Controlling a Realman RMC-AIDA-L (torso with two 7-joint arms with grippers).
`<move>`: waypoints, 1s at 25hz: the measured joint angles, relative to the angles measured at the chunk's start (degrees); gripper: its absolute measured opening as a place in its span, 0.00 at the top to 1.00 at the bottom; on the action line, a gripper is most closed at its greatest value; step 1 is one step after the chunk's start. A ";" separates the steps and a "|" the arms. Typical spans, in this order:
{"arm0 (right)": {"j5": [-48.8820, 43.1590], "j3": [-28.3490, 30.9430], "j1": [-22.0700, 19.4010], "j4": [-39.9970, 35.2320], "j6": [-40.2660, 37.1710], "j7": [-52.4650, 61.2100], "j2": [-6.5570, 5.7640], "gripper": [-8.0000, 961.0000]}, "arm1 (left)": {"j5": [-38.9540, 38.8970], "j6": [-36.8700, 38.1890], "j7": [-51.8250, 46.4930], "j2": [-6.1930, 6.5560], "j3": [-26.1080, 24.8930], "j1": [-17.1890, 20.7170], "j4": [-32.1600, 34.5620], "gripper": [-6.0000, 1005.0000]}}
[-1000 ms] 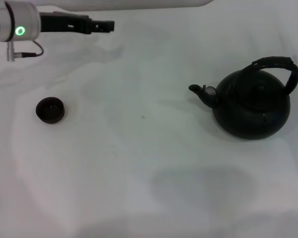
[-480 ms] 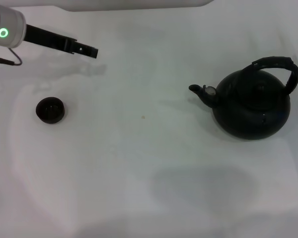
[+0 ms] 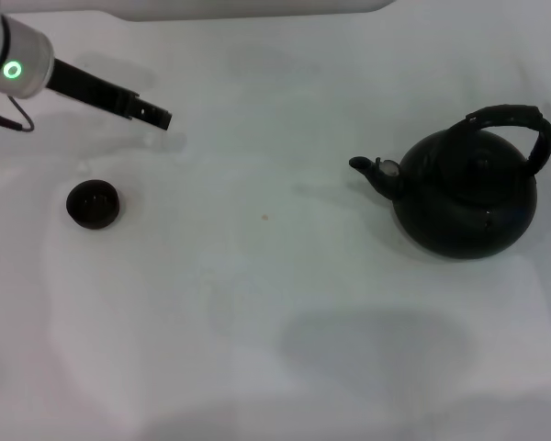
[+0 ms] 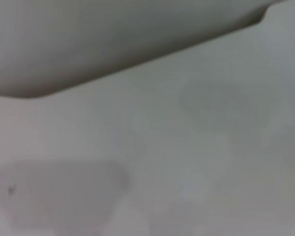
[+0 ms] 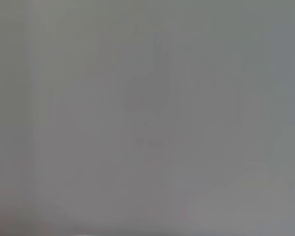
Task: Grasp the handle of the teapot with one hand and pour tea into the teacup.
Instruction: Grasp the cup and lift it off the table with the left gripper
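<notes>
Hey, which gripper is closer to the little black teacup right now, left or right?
Left. The left gripper hangs above the table, up and inward of the teacup, not touching it. The right gripper is not in view, so its distance cannot be judged.

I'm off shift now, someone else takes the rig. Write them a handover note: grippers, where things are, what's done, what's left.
Left gripper: above the table at far left, beyond the teacup, holding nothing; it is open.
Right gripper: not in view.
Teapot: upright on the white table at right, spout pointing left toward the cup, handle free.
Teacup: upright at left, far from the pot; contents not discernible.
Done: nothing visible, handle not grasped.
Left: grasp the handle, carry the pot to the cup, pour.
</notes>
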 joint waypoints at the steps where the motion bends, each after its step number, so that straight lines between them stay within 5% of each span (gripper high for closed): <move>1: 0.00 0.04 0.05 0.00 0.19 0.00 0.00 0.09 | 2.36 0.37 -0.78 -0.83 -0.48 0.05 0.71 0.11; 4: 0.02 0.22 0.14 0.00 0.70 0.00 -0.02 0.09 | 5.22 1.17 -1.67 -1.76 -1.01 0.24 1.31 0.11; 19: 0.03 0.32 0.87 0.10 2.58 0.00 -0.04 0.09 | 12.25 8.96 -5.55 -1.16 -1.22 -0.04 3.87 0.11; 25: 0.02 0.22 0.87 0.10 2.58 0.10 -0.04 0.09 | 15.43 9.35 -6.22 -2.55 -0.97 -0.18 4.19 0.11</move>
